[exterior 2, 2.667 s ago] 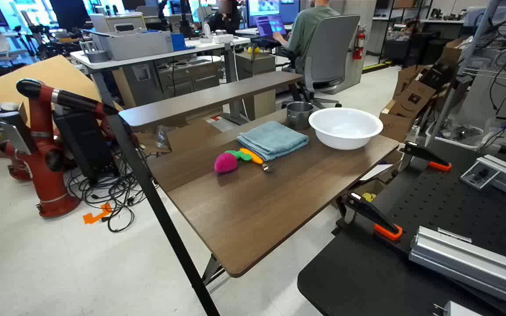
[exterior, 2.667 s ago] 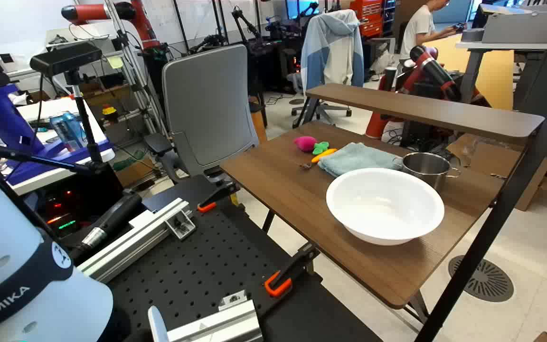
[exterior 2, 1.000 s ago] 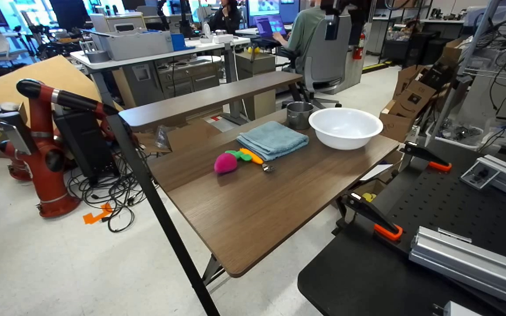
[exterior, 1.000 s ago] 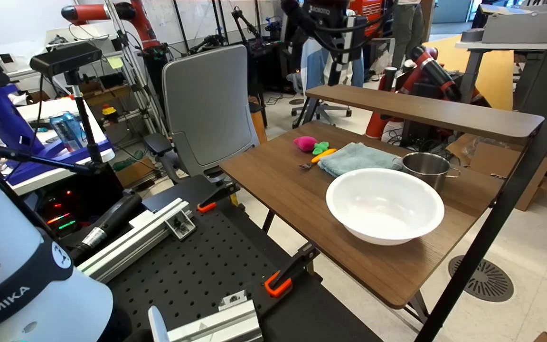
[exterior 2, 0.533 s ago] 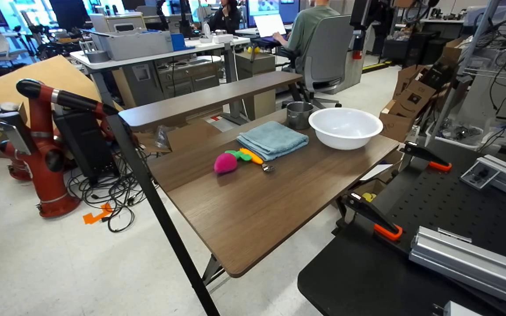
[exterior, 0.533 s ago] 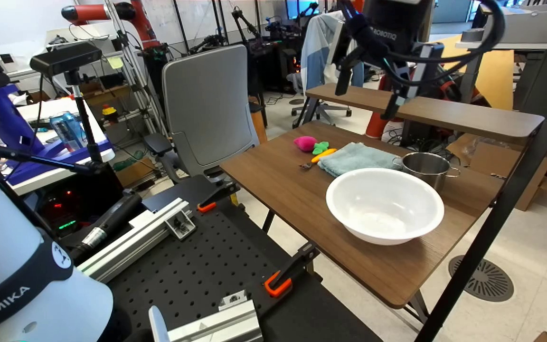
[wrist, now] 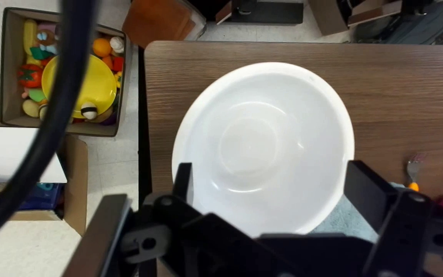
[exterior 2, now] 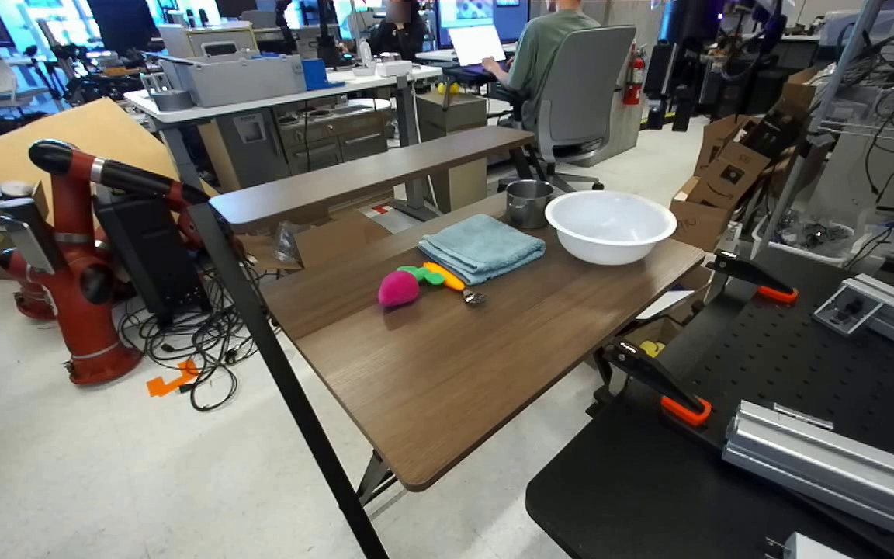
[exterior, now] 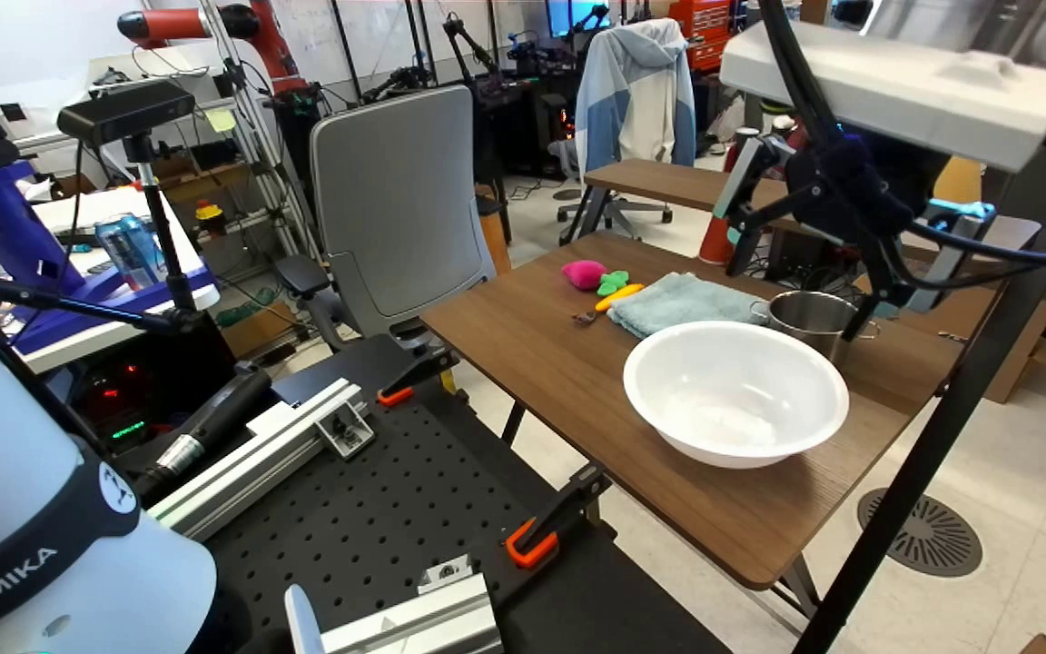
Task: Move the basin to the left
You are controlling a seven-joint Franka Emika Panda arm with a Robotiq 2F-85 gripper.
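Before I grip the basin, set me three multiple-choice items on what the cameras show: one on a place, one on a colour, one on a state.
1. Of the fork, the folded towel and the two-handled metal pot, which lies in the middle?
A. The fork
B. The folded towel
C. The two-handled metal pot

2. What colour is the basin?
A. Yellow
B. Blue
C. White

3. How does the tool stand?
A. Open
B. Shut, holding nothing
C. Shut on the basin

1 is B: both exterior views show it between the other two.
2 is C: it looks white in all three views.
3 is A: the wrist view shows the fingers spread wide apart.
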